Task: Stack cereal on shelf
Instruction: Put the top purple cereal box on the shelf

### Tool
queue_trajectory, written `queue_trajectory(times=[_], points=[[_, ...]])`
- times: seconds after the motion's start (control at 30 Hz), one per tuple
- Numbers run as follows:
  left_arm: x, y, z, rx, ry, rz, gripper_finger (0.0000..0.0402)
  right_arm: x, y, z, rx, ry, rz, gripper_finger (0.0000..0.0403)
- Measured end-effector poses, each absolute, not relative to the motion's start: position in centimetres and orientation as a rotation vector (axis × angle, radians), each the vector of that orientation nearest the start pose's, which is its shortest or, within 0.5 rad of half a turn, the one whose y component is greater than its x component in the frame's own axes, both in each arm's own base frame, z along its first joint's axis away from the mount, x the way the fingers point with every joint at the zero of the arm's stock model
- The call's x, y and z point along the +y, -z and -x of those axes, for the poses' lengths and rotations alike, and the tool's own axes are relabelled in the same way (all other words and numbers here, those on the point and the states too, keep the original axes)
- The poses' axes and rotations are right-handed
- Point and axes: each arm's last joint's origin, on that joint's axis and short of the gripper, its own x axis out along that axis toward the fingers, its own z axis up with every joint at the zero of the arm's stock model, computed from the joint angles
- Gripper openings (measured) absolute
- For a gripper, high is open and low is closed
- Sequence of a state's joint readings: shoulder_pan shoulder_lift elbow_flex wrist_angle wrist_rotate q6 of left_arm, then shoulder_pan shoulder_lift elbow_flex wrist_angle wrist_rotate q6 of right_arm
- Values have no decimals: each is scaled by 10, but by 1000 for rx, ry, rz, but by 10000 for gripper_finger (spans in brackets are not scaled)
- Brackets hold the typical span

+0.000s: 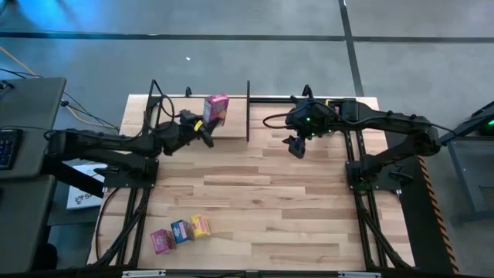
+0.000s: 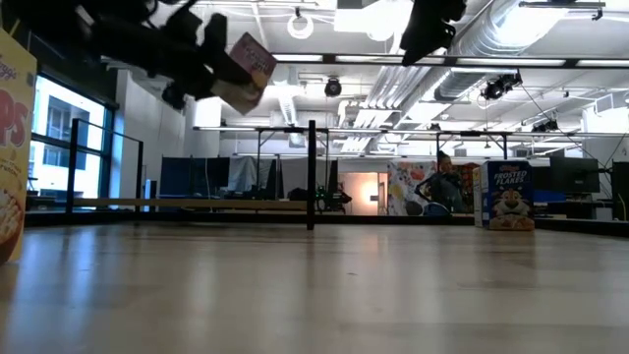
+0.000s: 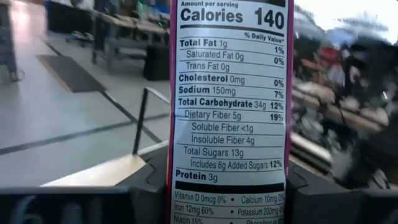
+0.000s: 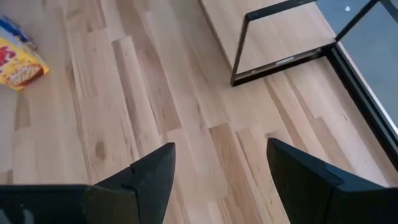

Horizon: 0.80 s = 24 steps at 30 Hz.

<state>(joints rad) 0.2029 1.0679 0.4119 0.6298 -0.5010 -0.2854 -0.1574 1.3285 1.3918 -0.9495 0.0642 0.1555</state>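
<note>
A magenta-pink cereal box (image 1: 215, 110) hangs over the shelf (image 1: 231, 133), a pale board in a black rod frame at the table's far side. My left gripper (image 1: 206, 128) reaches in from the table's left and is shut on this box. In the left wrist view the box's nutrition panel (image 3: 227, 93) fills the middle. My right gripper (image 1: 297, 146) hovers open to the right of the shelf, above bare tabletop, with nothing between its fingers (image 4: 152, 177). Three more cereal boxes, pink (image 1: 160, 240), blue (image 1: 181, 231) and yellow (image 1: 200, 225), lie side by side on the table's near left. My left gripper pinches the box's lower part (image 3: 180, 186) between its two fingers, one on each broad face, the narrow nutrition side toward the wrist. The fingers come roughly level from the table's left. The box (image 2: 246, 71) is lifted clear, tilted, high above the shelf.
The shelf's upright black post (image 2: 312, 175) stands mid-table at the far side. In the low view a blue Frosted Flakes box (image 2: 506, 195) stands at the right, and part of a big yellow box (image 2: 12, 147) shows at the left edge. Bare planks (image 1: 270, 201) fill the table's middle.
</note>
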Motion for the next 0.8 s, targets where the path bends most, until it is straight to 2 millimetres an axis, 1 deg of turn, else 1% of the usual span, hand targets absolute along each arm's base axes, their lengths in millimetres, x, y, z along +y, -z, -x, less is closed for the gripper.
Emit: queue_trajectory(times=[0.07,0.17,0.27,0.43,0.53,0.67,0.8], points=[[68,-223,-216,-102,-710,268,137,-43,-361,-256,863,282,-192,241],[86,-205,-225,-83,-749,263,136,-43,-361,-256,851,290,-211,241],[104,-192,-236,-93,-790,263,136,-43,-362,-257,835,305,-226,241],[127,-169,-259,-25,-826,262,136,-44,-363,-258,819,336,-221,241],[137,-161,-272,-9,-868,258,136,-44,-363,-258,815,357,-227,241],[148,-147,-283,23,-963,249,136,-45,-363,-258,809,384,-245,241],[153,-138,-291,47,-976,247,136,-45,-363,-258,808,390,-246,241]])
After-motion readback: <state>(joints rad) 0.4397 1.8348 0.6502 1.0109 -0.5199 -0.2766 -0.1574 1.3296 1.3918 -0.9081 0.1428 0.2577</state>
